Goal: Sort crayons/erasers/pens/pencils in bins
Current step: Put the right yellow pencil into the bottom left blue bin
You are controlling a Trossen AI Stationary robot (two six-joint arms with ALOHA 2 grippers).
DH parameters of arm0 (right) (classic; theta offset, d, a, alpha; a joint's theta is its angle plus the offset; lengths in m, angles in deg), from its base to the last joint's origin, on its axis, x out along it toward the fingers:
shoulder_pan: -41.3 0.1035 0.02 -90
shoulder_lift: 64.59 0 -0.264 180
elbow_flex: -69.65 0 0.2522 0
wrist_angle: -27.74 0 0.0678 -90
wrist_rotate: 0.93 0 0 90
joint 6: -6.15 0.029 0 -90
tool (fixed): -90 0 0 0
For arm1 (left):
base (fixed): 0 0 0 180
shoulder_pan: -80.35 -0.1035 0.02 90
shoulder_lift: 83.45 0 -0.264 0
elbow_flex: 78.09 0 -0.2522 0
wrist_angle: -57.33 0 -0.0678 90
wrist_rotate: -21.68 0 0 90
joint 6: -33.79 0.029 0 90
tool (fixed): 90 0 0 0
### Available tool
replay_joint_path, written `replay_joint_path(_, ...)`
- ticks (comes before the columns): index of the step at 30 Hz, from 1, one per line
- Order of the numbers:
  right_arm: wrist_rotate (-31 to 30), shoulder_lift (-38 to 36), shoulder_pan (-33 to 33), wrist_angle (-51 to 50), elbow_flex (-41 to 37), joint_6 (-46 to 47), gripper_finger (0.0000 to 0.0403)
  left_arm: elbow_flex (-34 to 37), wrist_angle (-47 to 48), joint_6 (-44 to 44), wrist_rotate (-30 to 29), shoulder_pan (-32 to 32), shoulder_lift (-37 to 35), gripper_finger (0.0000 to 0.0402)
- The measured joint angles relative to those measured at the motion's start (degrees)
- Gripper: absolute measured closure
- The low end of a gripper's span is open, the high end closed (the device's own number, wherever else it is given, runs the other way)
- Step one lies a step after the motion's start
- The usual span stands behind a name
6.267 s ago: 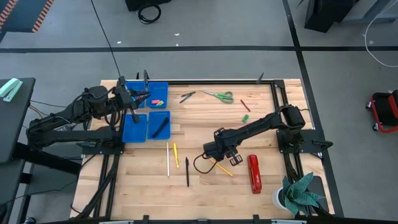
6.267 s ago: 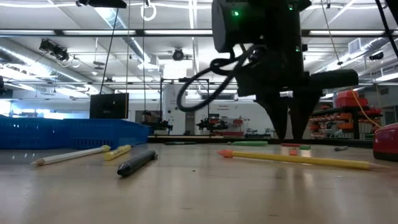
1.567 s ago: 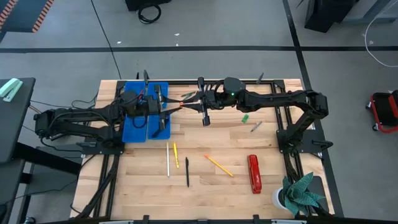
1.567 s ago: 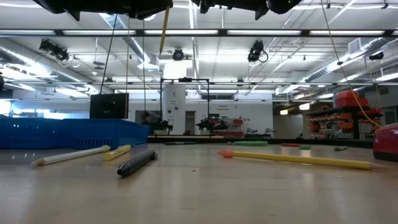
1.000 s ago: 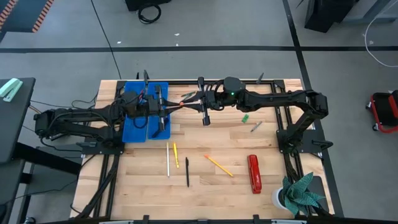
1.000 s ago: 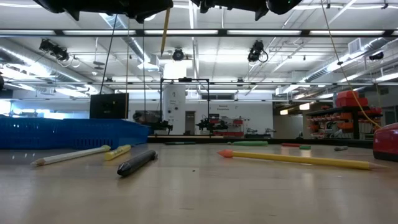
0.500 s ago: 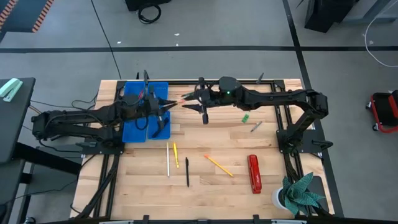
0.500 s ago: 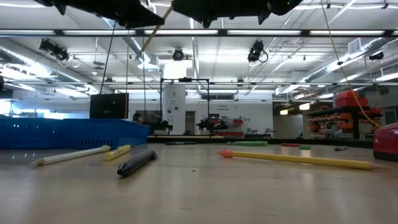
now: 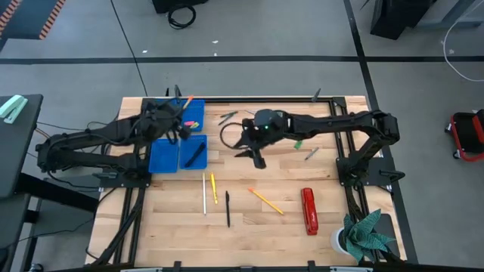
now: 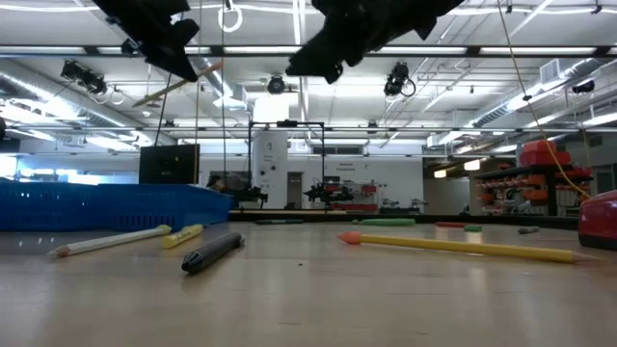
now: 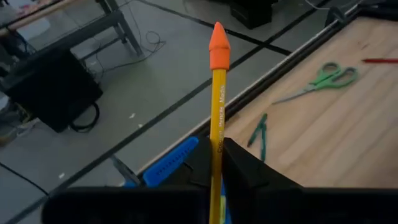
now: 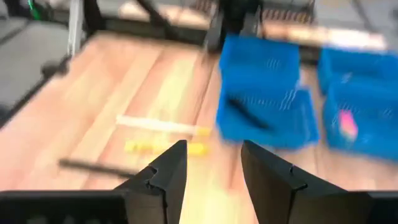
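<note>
The left gripper hangs at the upper left, closed on a tilted yellow pencil. The right gripper hangs near top centre. On the table lie a white pencil, a short yellow pencil, a dark pen and a long yellow pencil with an orange tip. Blue bins stand at the far left. A red object shows at the right edge.

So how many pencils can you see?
4: a white pencil, a short yellow pencil beside it, an orange-tipped pencil nearby, a fourth pencil in the left fingers. Bins may hide more.
</note>
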Motion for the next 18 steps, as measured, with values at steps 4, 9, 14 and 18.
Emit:
replay_joint_path(4,-0.3,0.0,2.3,-1.4,-1.3,0.2,0.0245,1.1,0.7,-0.3,-0.2,-0.1,-0.7,0.0365)
replay_joint_path(9,-0.3,0.0,4.5,-1.6,-4.5,0.2,0.0245,2.0,7.5,-7.9,0.8,0.0,-0.7,0.0379)
replay_joint_path(14,-0.4,0.0,4.7,-1.6,-8.6,-0.6,0.0245,2.1,23.4,-28.7,0.7,0.0,-0.2,0.0372)
replay_joint_path(18,-0.5,0.1,4.4,-1.6,-11.0,-2.7,0.0245,6.5,23.7,-34.2,-3.6,1.9,-0.3,0.0354)
